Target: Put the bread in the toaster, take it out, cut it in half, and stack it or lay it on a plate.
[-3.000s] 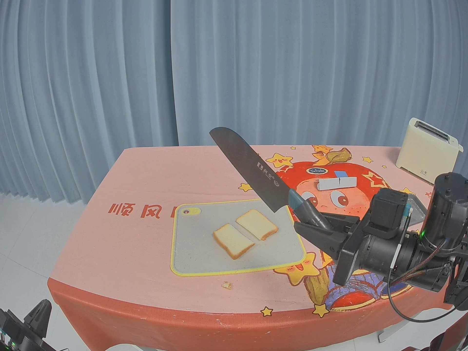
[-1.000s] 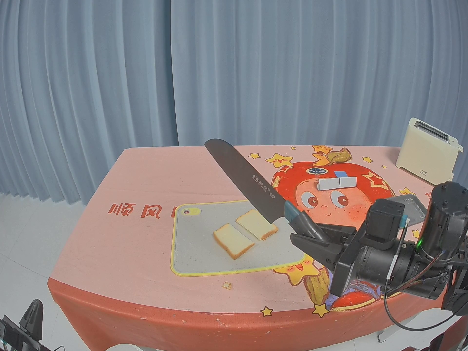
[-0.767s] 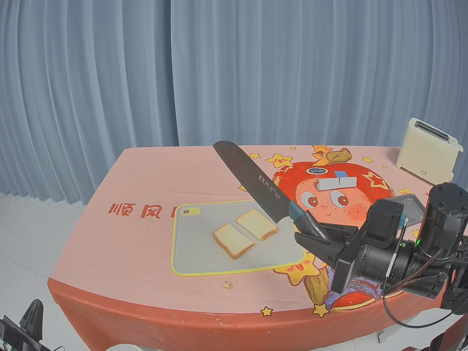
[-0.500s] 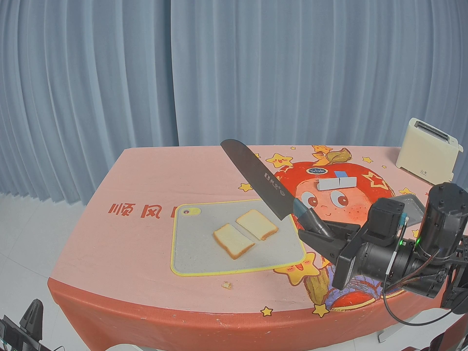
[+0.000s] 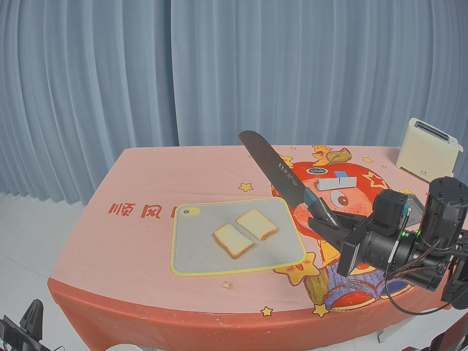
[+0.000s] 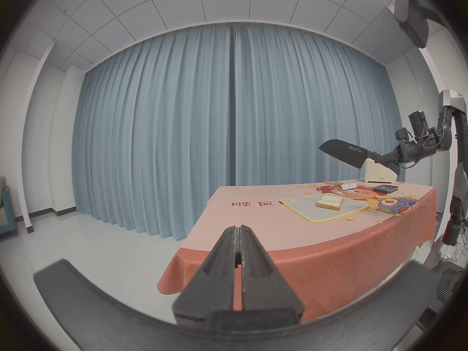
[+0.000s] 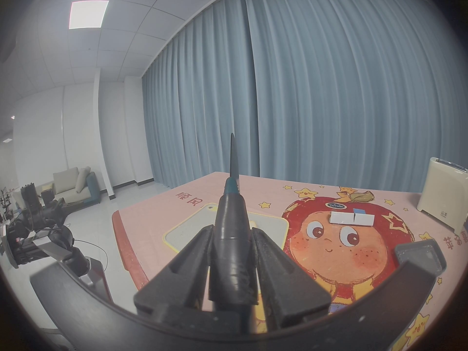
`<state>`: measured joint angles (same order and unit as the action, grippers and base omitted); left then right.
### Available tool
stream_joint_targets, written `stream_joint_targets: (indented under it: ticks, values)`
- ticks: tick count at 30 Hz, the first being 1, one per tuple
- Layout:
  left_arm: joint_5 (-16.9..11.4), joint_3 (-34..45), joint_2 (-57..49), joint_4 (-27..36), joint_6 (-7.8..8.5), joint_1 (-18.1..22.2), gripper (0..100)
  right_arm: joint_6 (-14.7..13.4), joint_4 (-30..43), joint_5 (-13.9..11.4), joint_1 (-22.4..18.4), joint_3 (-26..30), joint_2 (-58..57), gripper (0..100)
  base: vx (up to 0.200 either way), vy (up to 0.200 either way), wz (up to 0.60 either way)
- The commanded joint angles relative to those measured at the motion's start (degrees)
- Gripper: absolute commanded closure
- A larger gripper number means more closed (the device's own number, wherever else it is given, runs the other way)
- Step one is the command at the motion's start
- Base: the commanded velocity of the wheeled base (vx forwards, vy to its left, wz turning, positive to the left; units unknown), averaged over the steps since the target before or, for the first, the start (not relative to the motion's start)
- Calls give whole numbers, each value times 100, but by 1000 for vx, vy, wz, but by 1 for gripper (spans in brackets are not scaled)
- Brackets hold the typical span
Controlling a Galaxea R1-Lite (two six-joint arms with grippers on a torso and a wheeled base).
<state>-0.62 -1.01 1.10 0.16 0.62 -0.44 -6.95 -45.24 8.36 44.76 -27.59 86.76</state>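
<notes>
Two bread halves lie side by side on the grey, yellow-rimmed cutting board (image 5: pixel 195 254): the near half (image 5: pixel 233 240) and the far half (image 5: pixel 257 224). My right gripper (image 5: pixel 331 223) is shut on the handle of a large dark knife (image 5: pixel 275 169), held in the air over the board's right edge with the blade slanting up and to the left. In the right wrist view the knife handle (image 7: pixel 233 254) sits clamped between the fingers. The white toaster (image 5: pixel 428 150) stands at the table's far right. My left gripper (image 6: pixel 238 264) is shut and empty, low off the table's near left corner.
A white block (image 5: pixel 336 183) lies on the cartoon face printed on the tablecloth. A dark tray (image 5: pixel 415 202) sits partly behind my right arm. A crumb (image 5: pixel 226 284) lies in front of the board. The table's left end is bare cloth.
The right arm has carried the knife slightly to the right, near the board's right edge. The bread halves have not moved.
</notes>
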Motion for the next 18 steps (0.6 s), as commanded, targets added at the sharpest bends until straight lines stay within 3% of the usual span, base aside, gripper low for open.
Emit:
stream_joint_targets:
  ticks: [1, 18]
  values:
    - [1, 92, 13, 2, -1, 0, 100, 9, -2, 16, -108, -27, 8, 100, 0, 0, 0]
    - [1, 92, 13, 2, -1, 0, 100, 9, -2, 78, -407, -54, 16, 100, 0, 0, 0]
